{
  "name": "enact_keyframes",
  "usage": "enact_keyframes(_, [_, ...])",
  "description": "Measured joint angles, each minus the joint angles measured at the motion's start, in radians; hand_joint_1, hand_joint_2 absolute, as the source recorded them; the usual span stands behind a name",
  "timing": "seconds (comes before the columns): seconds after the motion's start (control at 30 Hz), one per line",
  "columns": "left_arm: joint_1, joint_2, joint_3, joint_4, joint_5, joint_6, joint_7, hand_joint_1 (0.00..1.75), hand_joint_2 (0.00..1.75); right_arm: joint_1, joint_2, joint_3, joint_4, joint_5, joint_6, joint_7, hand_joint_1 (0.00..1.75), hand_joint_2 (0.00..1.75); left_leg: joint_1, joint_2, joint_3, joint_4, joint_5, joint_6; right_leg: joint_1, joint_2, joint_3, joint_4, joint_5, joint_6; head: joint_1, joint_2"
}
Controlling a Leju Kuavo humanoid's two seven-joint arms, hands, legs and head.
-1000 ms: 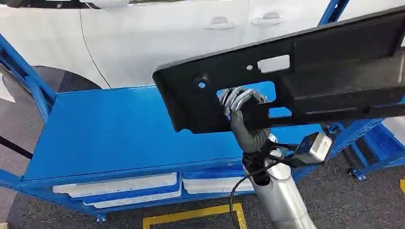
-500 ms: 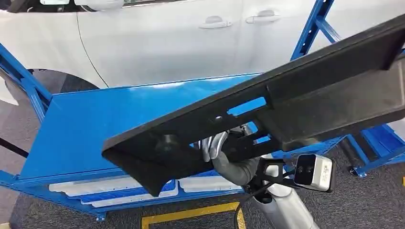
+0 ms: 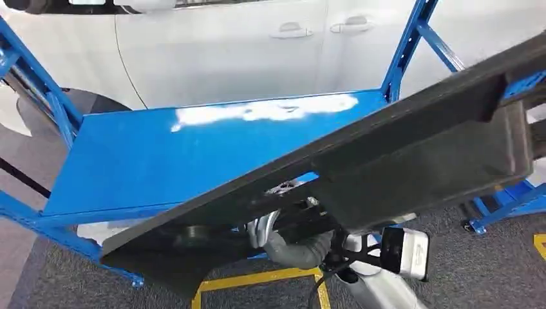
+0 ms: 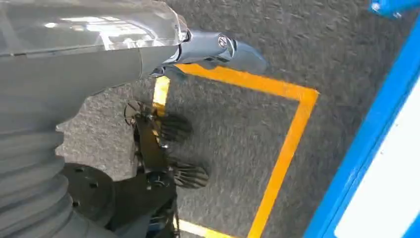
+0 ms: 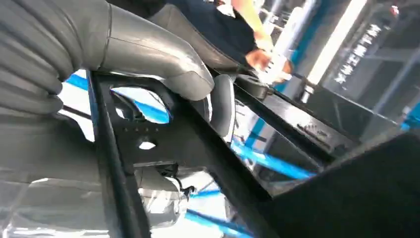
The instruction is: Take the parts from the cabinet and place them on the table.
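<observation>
Black plastic, the long part [image 3: 360,174] slants above the blue cabinet shelf [image 3: 180,154], its long axis rising from its near low end toward the far right. The right robot hand [image 3: 290,241] grips it from underneath, fingers wrapped around its edge. The left robot hand [image 4: 218,47] hangs over the floor; it is open and empty.

Black part [image 3: 412,161]; blue shelf [image 3: 193,161]; yellow floor line [image 4: 287,144].

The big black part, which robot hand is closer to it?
Right. The right hand grips the big black part from underneath. The left hand hangs over the grey floor, touching nothing.
</observation>
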Motion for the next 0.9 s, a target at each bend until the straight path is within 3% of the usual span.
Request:
enact_keyframes(0.03, [-0.001, 0.000, 0.000, 0.000, 0.000, 0.000, -0.001, 0.00, 1.75, 0.001, 0.000, 0.003, 0.000, 0.003, -0.002, -0.001, 1.75, 1.75, 0.001, 0.001, -0.016, 0.000, 0.012, 0.006, -0.003, 0.000, -0.016, 0.050, -0.068, 0.003, 0.000, 0.000])
enact_keyframes(0.07, [0.000, 0.000, 0.000, 0.000, -0.001, -0.001, -0.001, 0.00, 1.75, 0.002, 0.000, 0.005, 0.000, 0.003, -0.003, -0.002, 1.75, 1.75, 0.001, 0.001, -0.031, 0.001, 0.024, 0.005, -0.005, -0.001, -0.032, 0.121, -0.130, 0.007, 0.000, 0.000])
enact_keyframes(0.1, [0.001, 0.000, 0.000, 0.000, -0.002, -0.002, 0.000, 0.00, 1.75, 0.005, 0.000, 0.009, 0.000, 0.005, -0.005, -0.004, 1.75, 1.75, 0.000, 0.002, -0.046, 0.002, 0.035, 0.005, -0.008, 0.000, -0.047, 0.200, -0.178, 0.012, 0.000, 0.000])
enact_keyframes(0.13, [0.001, 0.000, 0.000, 0.000, -0.005, -0.002, 0.000, 0.00, 1.75, 0.009, 0.000, 0.011, 0.000, 0.007, -0.011, -0.005, 1.75, 1.75, 0.000, 0.003, -0.064, 0.005, 0.047, 0.003, -0.010, 0.000, -0.054, 0.268, -0.195, 0.017, 0.000, 0.000])
enact_keyframes(0.17, [0.001, -0.001, 0.000, 0.000, -0.008, -0.003, 0.002, 0.00, 1.75, 0.013, 0.000, 0.013, 0.001, 0.017, -0.025, -0.012, 1.75, 1.75, 0.001, 0.004, -0.081, 0.009, 0.056, 0.001, -0.012, -0.001, -0.047, 0.295, -0.182, 0.019, 0.000, 0.000])
enact_keyframes(0.2, [0.001, -0.001, 0.000, 0.000, -0.009, -0.003, 0.003, 0.00, 1.75, 0.017, -0.001, 0.013, 0.001, 0.026, -0.036, -0.020, 1.75, 1.75, 0.003, 0.004, -0.099, 0.016, 0.064, -0.002, -0.015, -0.001, -0.020, 0.283, -0.150, 0.022, 0.000, 0.000])
enact_keyframes(0.23, [0.001, -0.001, 0.000, 0.000, -0.013, -0.005, 0.006, 0.00, 1.75, 0.020, -0.002, 0.013, 0.001, 0.038, -0.047, -0.033, 1.75, 1.75, 0.004, 0.004, -0.114, 0.022, 0.070, -0.006, -0.017, -0.001, 0.021, 0.241, -0.119, 0.024, 0.000, 0.000])
enact_keyframes(0.27, [0.001, -0.001, 0.000, 0.000, -0.020, -0.006, 0.009, 0.00, 1.75, 0.024, -0.002, 0.013, 0.001, 0.053, -0.060, -0.050, 1.75, 1.75, 0.006, 0.004, -0.130, 0.031, 0.076, -0.011, -0.020, -0.001, 0.088, 0.157, -0.096, 0.026, 0.000, 0.000])
enact_keyframes(0.3, [0.001, -0.001, 0.000, 0.000, -0.022, -0.006, 0.012, 0.00, 1.75, 0.026, -0.003, 0.013, 0.001, 0.064, -0.067, -0.068, 1.75, 1.75, 0.006, 0.004, -0.142, 0.043, 0.080, -0.016, -0.024, -0.001, 0.157, 0.063, -0.112, 0.027, 0.000, 0.000])
enact_keyframes(0.33, [0.001, 0.001, -0.001, 0.000, -0.025, -0.007, 0.015, 0.00, 1.75, 0.028, -0.003, 0.013, 0.001, 0.075, -0.072, -0.079, 1.75, 1.75, 0.002, 0.002, -0.154, 0.054, 0.084, -0.023, -0.014, 0.000, 0.198, -0.014, -0.155, 0.020, 0.000, 0.000])
enact_keyframes(0.37, [0.002, 0.001, -0.001, 0.000, -0.027, -0.007, 0.019, 0.00, 1.75, 0.035, -0.005, 0.013, 0.002, 0.079, -0.074, -0.089, 1.75, 1.75, 0.002, 0.002, -0.151, 0.051, 0.091, -0.030, -0.012, 0.004, 0.189, 0.000, -0.147, 0.006, -0.001, 0.000])
enact_keyframes(0.4, [0.002, 0.002, -0.001, 0.000, -0.028, -0.006, 0.021, 0.00, 1.75, 0.039, -0.007, 0.013, 0.002, 0.082, -0.075, -0.094, 1.75, 1.75, 0.002, 0.002, -0.152, 0.052, 0.098, -0.036, -0.012, 0.004, 0.187, -0.006, -0.145, 0.001, 0.000, 0.000])
enact_keyframes(0.47, [0.006, 0.007, -0.001, 0.000, -0.029, -0.005, 0.026, 0.00, 1.75, 0.047, -0.009, 0.013, 0.003, 0.090, -0.077, -0.102, 1.75, 1.75, 0.007, 0.000, -0.158, 0.045, 0.116, -0.051, -0.009, 0.003, 0.173, -0.009, -0.126, -0.019, -0.001, 0.000])
enact_keyframes(0.5, [0.007, 0.007, -0.002, 0.000, -0.029, -0.005, 0.029, 0.00, 1.75, 0.048, -0.010, 0.013, 0.003, 0.091, -0.077, -0.104, 1.75, 1.75, 0.012, -0.002, -0.168, 0.057, 0.094, -0.054, -0.012, -0.002, 0.164, -0.011, -0.113, -0.028, -0.001, 0.000])
enact_keyframes(0.53, [0.010, 0.006, -0.002, 0.000, -0.030, -0.007, 0.029, 0.00, 1.75, 0.050, -0.010, 0.013, 0.004, 0.092, -0.078, -0.104, 1.75, 1.75, 0.012, -0.001, -0.184, 0.093, 0.034, -0.059, -0.013, 0.000, 0.149, -0.012, -0.100, -0.036, -0.001, 0.000])
enact_keyframes(0.6, [0.010, 0.008, -0.002, 0.000, -0.030, -0.007, 0.029, 0.00, 1.75, 0.055, -0.010, 0.013, 0.004, 0.095, -0.078, -0.106, 1.75, 1.75, 0.013, -0.001, -0.216, 0.240, -0.089, -0.065, -0.008, -0.001, 0.120, -0.012, -0.077, -0.040, -0.001, 0.000])
enact_keyframes(0.63, [0.009, 0.008, -0.003, 0.000, -0.031, -0.005, 0.029, 0.00, 1.75, 0.059, -0.011, 0.013, 0.004, 0.100, -0.079, -0.106, 1.75, 1.75, 0.013, -0.001, -0.227, 0.307, -0.118, -0.066, -0.005, -0.001, 0.105, -0.011, -0.066, -0.040, -0.001, 0.000])
enact_keyframes(0.67, [0.010, 0.010, -0.003, 0.000, -0.034, -0.004, 0.029, 0.00, 1.75, 0.066, -0.011, 0.013, 0.004, 0.107, -0.079, -0.106, 1.75, 1.75, 0.013, -0.001, -0.225, 0.349, -0.117, -0.066, -0.003, -0.002, 0.090, -0.010, -0.055, -0.041, -0.001, 0.000])
enact_keyframes(0.7, [0.011, 0.010, -0.004, 0.000, -0.039, -0.002, 0.031, 0.00, 1.75, 0.073, -0.012, 0.013, 0.004, 0.110, -0.080, -0.106, 1.75, 1.75, 0.013, -0.001, -0.204, 0.351, -0.090, -0.063, -0.001, -0.003, 0.075, -0.009, -0.043, -0.040, -0.001, 0.000])
enact_keyframes(0.73, [0.011, 0.013, -0.006, 0.000, -0.041, -0.001, 0.035, 0.00, 1.75, 0.081, -0.014, 0.013, 0.002, 0.115, -0.079, -0.106, 1.75, 1.75, 0.012, -0.001, -0.163, 0.313, -0.050, -0.058, 0.001, -0.002, 0.060, -0.009, -0.032, -0.040, -0.001, 0.000])
enact_keyframes(0.77, [0.010, 0.014, -0.007, 0.000, -0.045, 0.002, 0.041, 0.00, 1.75, 0.089, -0.017, 0.013, -0.003, 0.120, -0.075, -0.106, 1.75, 1.75, 0.009, -0.002, -0.102, 0.238, -0.015, -0.049, 0.003, -0.002, 0.047, -0.009, -0.021, -0.039, -0.001, 0.000])
enact_keyframes(0.8, [0.008, 0.018, -0.008, 0.000, -0.051, 0.002, 0.047, 0.00, 1.75, 0.097, -0.021, 0.012, -0.011, 0.124, -0.069, -0.108, 1.75, 1.75, 0.004, -0.002, -0.035, 0.151, -0.011, -0.039, 0.004, -0.001, 0.039, -0.009, -0.010, -0.036, -0.001, 0.000])
enact_keyframes(0.83, [0.005, 0.025, -0.009, -0.001, -0.054, 0.002, 0.051, 0.00, 1.75, 0.108, -0.023, 0.011, -0.021, 0.129, -0.069, -0.110, 1.75, 1.75, -0.003, -0.003, 0.032, 0.051, -0.053, -0.025, 0.007, -0.001, 0.034, -0.007, -0.002, -0.031, -0.001, 0.000])
enact_keyframes(0.87, [0.004, 0.027, -0.011, -0.001, -0.060, 0.002, 0.053, 0.00, 1.75, 0.120, -0.026, 0.008, -0.035, 0.134, -0.070, -0.111, 1.75, 1.75, -0.004, -0.003, 0.058, -0.004, -0.068, -0.027, 0.005, -0.004, 0.034, -0.008, 0.006, -0.026, -0.001, 0.000])
enact_keyframes(0.9, [0.004, 0.028, -0.013, 0.000, -0.063, 0.002, 0.058, 0.00, 1.75, 0.132, -0.027, 0.005, -0.045, 0.141, -0.071, -0.111, 1.75, 1.75, -0.009, -0.004, 0.048, 0.005, -0.058, -0.025, 0.001, -0.007, 0.037, -0.014, 0.016, -0.019, -0.001, 0.000])
